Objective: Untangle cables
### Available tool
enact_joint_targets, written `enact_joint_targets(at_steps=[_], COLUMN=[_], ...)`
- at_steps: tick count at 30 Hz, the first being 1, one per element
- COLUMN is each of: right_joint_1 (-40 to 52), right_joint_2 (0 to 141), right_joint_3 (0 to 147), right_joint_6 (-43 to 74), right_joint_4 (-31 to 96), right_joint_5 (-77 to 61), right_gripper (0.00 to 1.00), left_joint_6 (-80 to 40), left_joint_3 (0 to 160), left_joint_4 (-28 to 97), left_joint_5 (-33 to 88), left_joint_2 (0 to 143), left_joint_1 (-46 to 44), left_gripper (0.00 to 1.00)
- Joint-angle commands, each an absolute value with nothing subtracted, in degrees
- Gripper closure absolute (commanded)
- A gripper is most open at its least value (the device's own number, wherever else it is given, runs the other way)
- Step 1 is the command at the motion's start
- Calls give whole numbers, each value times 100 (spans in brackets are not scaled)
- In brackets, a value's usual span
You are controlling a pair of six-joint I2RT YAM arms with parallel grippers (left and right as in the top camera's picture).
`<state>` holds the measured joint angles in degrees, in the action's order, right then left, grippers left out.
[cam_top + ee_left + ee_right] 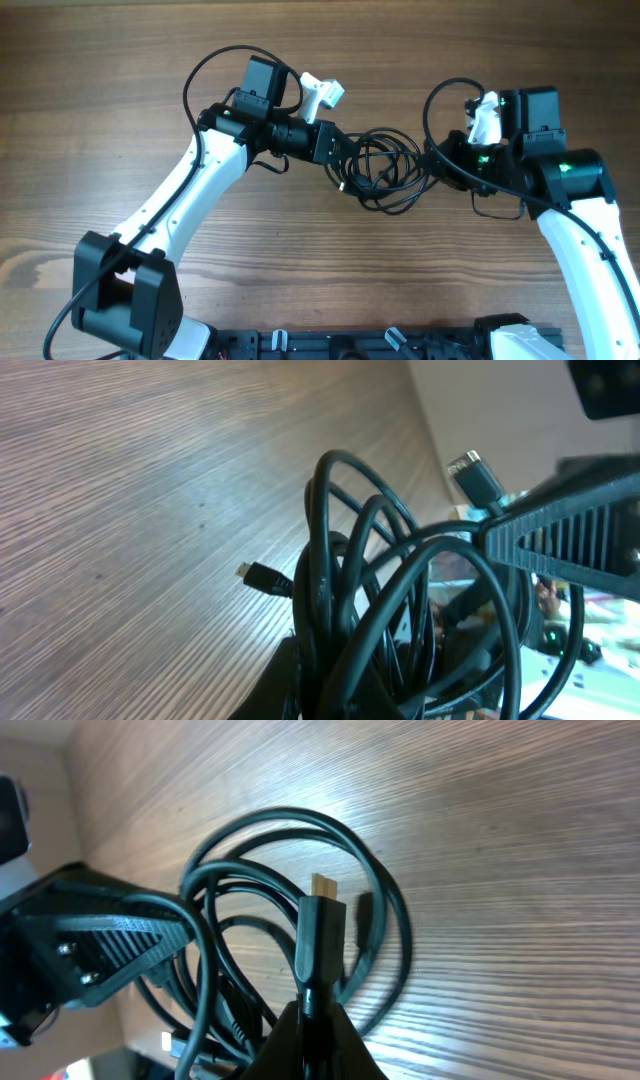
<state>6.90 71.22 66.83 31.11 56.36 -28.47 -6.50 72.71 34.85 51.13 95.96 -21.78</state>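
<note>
The wood-grain brown desk [100, 60] carries the whole job. The white-and-black left arm [190, 190] and its matching right arm [590, 240] reach inward from either side and meet over the middle.

Between them lies the bundle of thin black cables [385, 170], a knot of overlapping loops held up above the desk. The loops are not yet separated.

The left fingers [338, 155] are closed tight at the bundle's left edge. In the left wrist view several strands rise straight out of them, so I judge they have hold of the cables. The right fingers [442, 160] are likewise shut at the right edge. In the right wrist view they pinch a strand just below a black plug with a gold-coloured tip [322, 915]. A small black plug with a metal end [262, 577] pokes free from the bundle towards the bare desk.

Judgement: the step in hand is the two-sided grip, ahead of any parting of the strands. The next move calls for letting go of the cables. Watch that the loops slacken rather than cinch, and that the plug ends do not snag.
</note>
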Motion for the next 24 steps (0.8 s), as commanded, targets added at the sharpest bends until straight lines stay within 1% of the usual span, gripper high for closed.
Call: enact_joint_targets(at_steps=[1, 3, 6, 11, 13, 14, 17, 19, 20, 21, 22, 23, 24], right_joint_1=[484, 484, 484, 484, 484, 486, 486, 486, 486, 486, 486, 486, 486], right_joint_2=[6810, 6549, 6246, 5867, 5859, 5876, 5955, 6101, 6215, 6351, 6536, 6702, 6866], right_joint_3=[6755, 6914, 7172, 7428, 7428, 7428, 7428, 7428, 7428, 7426, 7424, 7424, 7424], right_joint_6=[2626, 2421, 2512, 2950, 2969, 2803, 1737, 1179, 1232, 1313, 1496, 1546, 1566], right_joint_4=[5135, 4781, 4866, 5607, 5822, 5791, 5354, 5369, 5529, 5747, 6025, 6235, 6396], right_joint_5=[-3026, -3763, -3494, -1219, -731, -941, -3006, -4254, -4200, -3741, -3044, -2646, -2405], right_gripper=[96, 96, 96, 96, 96, 96, 96, 96, 96, 96, 93, 89, 78], left_joint_6=[-1031, -1103, -1103, -1103, -1103, -1103, -1120, -1120, -1120, -1120, -1118, -1118, -1118], left_joint_3=[7199, 7199, 7199, 7199, 7199, 7199, 7199, 7199, 7199, 7199, 7199, 7199, 7199], left_joint_4=[3533, 3535, 3546, 3557, 3555, 3555, 3553, 3555, 3557, 3557, 3557, 3559, 3559], left_joint_5=[4018, 3931, 3931, 3931, 3931, 3931, 3927, 3909, 3909, 3909, 3907, 3887, 3887], left_joint_2=[9732, 9732, 9732, 9732, 9732, 9732, 9732, 9732, 9732, 9732, 9730, 9730, 9730], left_joint_1=[-2045, -2045, -2045, -2045, -2045, -2045, -2045, -2038, -2034, -2034, -2034, -2027, -1999], left_gripper=[96, 96, 96, 96, 96, 96, 96, 96, 96, 96, 96, 96, 96])
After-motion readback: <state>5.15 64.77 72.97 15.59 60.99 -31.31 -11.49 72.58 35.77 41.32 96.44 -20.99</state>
